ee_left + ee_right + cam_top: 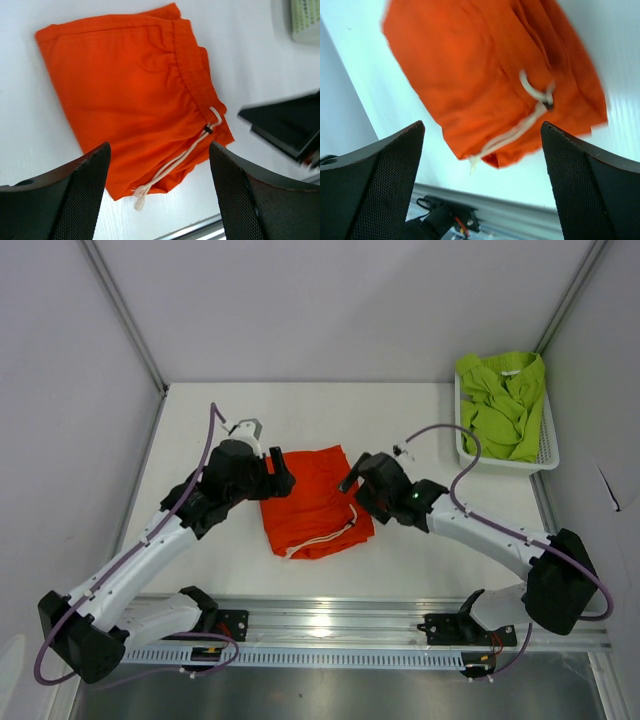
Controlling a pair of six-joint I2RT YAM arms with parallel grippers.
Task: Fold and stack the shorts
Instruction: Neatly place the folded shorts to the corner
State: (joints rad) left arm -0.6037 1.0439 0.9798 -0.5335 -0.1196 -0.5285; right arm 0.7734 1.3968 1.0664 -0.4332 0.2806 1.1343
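**Orange shorts folded at mid-table, both grippers open beside them**

In the top view the orange-red shorts point(313, 502) lie folded into a compact, roughly rectangular bundle near the centre of the white table point(420, 560), flat on its surface. Their white drawstring point(335, 532) trails across the fabric toward the bundle's 6 o'clock edge.

The left gripper point(278, 472) sits at the bundle's 10 o'clock side, right at the edge of the fabric. The right gripper point(352, 478) sits at its 2 o'clock side, equally close. From above it is unclear whether either one touches the cloth.

The left wrist view shows its gripper point(159, 150) with the fingers spread wide and holding nothing. The shorts point(135, 95) lie beneath them, and the drawstring point(175, 160) ends in a frayed tip past the hem. The right wrist view shows the same: the gripper point(482, 127) has its fingers far apart and empty, above the shorts point(490, 75) and the drawstring point(520, 127).

The lime green shorts point(503, 405) are well apart from all this. They lie crumpled in the white mesh basket point(548, 445) at the table's 2 o'clock corner and spill over its far rim.
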